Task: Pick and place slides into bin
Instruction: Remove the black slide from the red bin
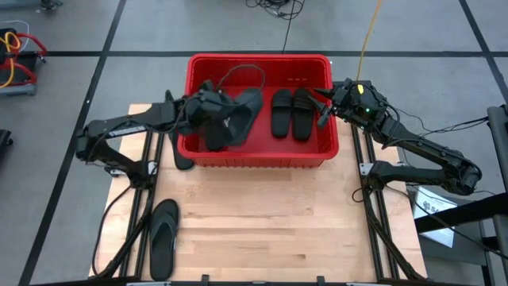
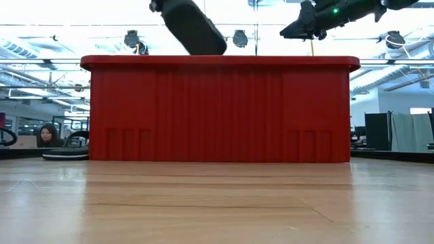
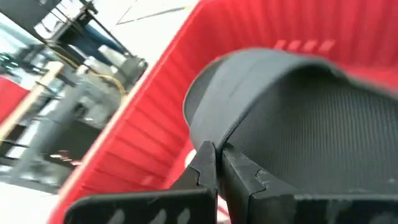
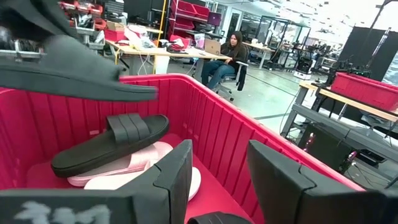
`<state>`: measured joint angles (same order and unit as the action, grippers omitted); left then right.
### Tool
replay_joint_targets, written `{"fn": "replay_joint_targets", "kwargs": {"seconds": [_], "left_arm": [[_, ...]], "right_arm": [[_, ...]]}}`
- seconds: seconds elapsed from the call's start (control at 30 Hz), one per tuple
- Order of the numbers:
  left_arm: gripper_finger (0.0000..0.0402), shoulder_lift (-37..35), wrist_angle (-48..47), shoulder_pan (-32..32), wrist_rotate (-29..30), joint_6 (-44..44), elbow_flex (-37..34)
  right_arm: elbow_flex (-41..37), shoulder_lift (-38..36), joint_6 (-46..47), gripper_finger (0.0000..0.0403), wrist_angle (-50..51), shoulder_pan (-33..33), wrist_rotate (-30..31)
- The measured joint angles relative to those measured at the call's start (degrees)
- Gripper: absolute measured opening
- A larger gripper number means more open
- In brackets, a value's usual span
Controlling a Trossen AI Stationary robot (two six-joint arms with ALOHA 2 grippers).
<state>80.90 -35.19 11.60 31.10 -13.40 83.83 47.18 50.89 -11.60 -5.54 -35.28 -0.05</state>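
The red bin (image 1: pixel 262 155) stands at the table's far middle. My left gripper (image 1: pixel 208 107) hangs over the bin's left part, shut on a black slide (image 1: pixel 218 131) that shows above the rim in the low view (image 2: pixel 193 27). My right gripper (image 1: pixel 324 103) waits open over the bin's right rim, touching nothing. Inside the bin lie two black slides (image 1: pixel 291 113) side by side and a black slide (image 4: pixel 112 143) lying on pale pink ones (image 4: pixel 124 171). My left gripper pinches the black slide by the edge of its sole (image 3: pixel 225 142) between its two shut fingers (image 3: pixel 205 165). The slide is lifted clear and hangs tilted over the bin's left part, its lower end (image 2: pixel 207 46) just above the rim.
A black flip-flop (image 1: pixel 164 238) lies flat near the table's front left. Another black slide (image 1: pixel 182 155) lies beside the bin's left wall, partly under my left arm. Bare wood stretches in front of the bin. A person (image 4: pixel 231 53) sits in the room beyond.
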Motion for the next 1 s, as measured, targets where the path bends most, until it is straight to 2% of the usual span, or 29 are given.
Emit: {"fn": "replay_joint_targets", "kwargs": {"seconds": [0.3, 0.43, 0.57, 0.67, 0.87, 1.0], "left_arm": [[0.0001, 1.18, -6.24, -12.9, -2.69, 23.64, 0.0], [0.0001, 3.74, -9.07, -17.38, -3.23, 29.99, -0.02], [0.0001, 5.82, -9.98, -20.79, -4.79, 33.45, 0.21], [0.0001, 6.2, -11.28, -23.29, -7.42, 32.93, 0.05], [0.0, 6.21, -12.03, -27.53, -7.62, 32.98, -0.04], [0.0, 7.44, -11.72, -29.54, -10.04, 34.66, -0.04]], "right_arm": [[0.0, 0.0, -0.19, 0.0144, 0.28, 0.01, -0.04], [0.0, 0.0, -0.2, 0.0144, 0.31, 0.01, -0.13], [0.0, 0.0, -0.93, 0.0144, 0.73, 0.02, -0.22], [0.0, 0.0, -1.06, 0.0144, 0.65, 0.1, -0.31], [0.0, 0.0, -0.42, 0.0144, 0.26, 0.1, -0.44], [0.0, 0.0, 1.55, 0.0144, 0.32, 0.13, -0.48]]}}
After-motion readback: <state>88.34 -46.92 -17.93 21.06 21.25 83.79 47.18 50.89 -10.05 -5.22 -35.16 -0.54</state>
